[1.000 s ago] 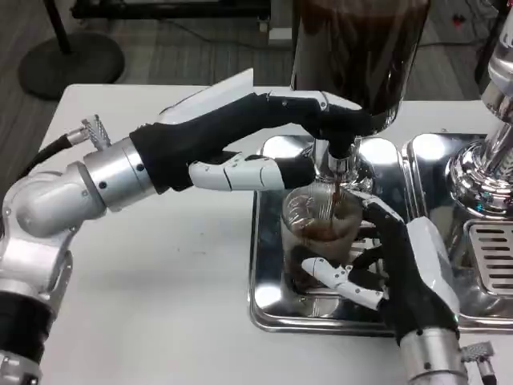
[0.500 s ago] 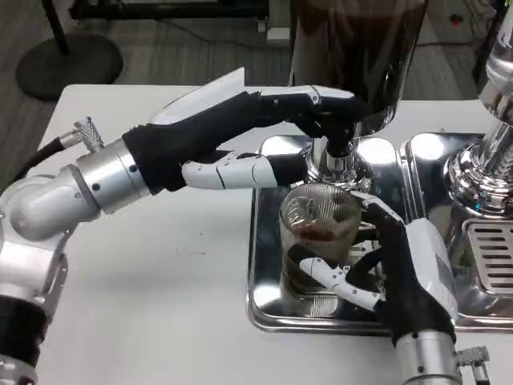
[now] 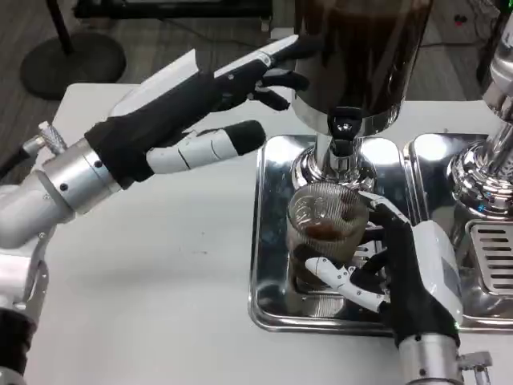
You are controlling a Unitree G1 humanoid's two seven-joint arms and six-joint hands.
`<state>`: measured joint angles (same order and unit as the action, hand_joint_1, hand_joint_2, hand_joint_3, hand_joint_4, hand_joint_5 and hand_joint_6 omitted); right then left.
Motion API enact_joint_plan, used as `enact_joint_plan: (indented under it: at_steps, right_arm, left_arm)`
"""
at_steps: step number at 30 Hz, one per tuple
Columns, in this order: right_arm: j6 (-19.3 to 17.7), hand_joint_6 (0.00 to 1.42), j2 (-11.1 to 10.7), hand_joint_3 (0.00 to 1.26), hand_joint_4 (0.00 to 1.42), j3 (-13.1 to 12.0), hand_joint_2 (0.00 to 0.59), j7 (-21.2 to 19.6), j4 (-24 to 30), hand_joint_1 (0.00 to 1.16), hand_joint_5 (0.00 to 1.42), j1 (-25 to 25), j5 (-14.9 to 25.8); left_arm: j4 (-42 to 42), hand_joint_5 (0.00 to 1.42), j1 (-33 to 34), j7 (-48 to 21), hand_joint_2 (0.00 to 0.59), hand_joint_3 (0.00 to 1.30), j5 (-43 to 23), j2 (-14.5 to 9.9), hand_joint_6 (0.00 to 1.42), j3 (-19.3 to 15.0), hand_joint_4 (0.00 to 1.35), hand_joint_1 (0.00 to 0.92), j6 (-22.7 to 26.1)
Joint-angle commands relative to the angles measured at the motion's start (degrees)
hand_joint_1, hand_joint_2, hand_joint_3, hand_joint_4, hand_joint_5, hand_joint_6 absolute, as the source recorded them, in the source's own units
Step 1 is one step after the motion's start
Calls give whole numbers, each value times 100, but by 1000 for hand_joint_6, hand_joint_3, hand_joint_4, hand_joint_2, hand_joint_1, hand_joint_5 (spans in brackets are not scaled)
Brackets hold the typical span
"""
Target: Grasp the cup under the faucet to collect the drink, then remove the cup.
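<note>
Cup (image 3: 325, 228) gripped under faucet (image 3: 345, 128), tray rim (image 3: 258, 241) beside

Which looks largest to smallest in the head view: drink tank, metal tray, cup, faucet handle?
1. metal tray
2. drink tank, though it is cut off at the top
3. cup
4. faucet handle
</note>
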<state>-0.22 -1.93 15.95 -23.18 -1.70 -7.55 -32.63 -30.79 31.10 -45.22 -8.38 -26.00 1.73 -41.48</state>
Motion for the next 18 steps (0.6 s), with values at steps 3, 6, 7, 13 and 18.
enact_joint_plan:
  at_steps: [3, 6, 7, 13, 18]
  right_arm:
    - [-160, 846, -2, 441, 449, -111, 191, -214, 185, 678, 636, -11, -38]
    - [-148, 849, -13, 451, 456, -158, 197, -232, 251, 674, 637, -51, -53]
    - [-152, 850, -15, 452, 457, -176, 198, -239, 276, 673, 637, -68, -59]
    - [-160, 852, -22, 453, 457, -280, 200, -287, 445, 670, 644, -151, -100]
    - [-163, 853, -53, 466, 470, -367, 207, -317, 638, 668, 656, -259, -135]
  left_arm:
    - [-164, 154, -193, -38, 85, 64, 50, -140, 284, -50, 29, 0, 120]
    - [-219, 154, -285, -38, 85, 74, 62, -162, 284, -51, 41, 0, 128]
    - [-232, 154, -310, -37, 85, 82, 65, -165, 284, -50, 48, 0, 132]
    - [-244, 154, -526, -42, 85, 86, 143, -182, 284, 3, 56, 0, 131]
    - [-358, 152, -653, -69, 89, 94, 244, -183, 284, 63, 70, 0, 106]
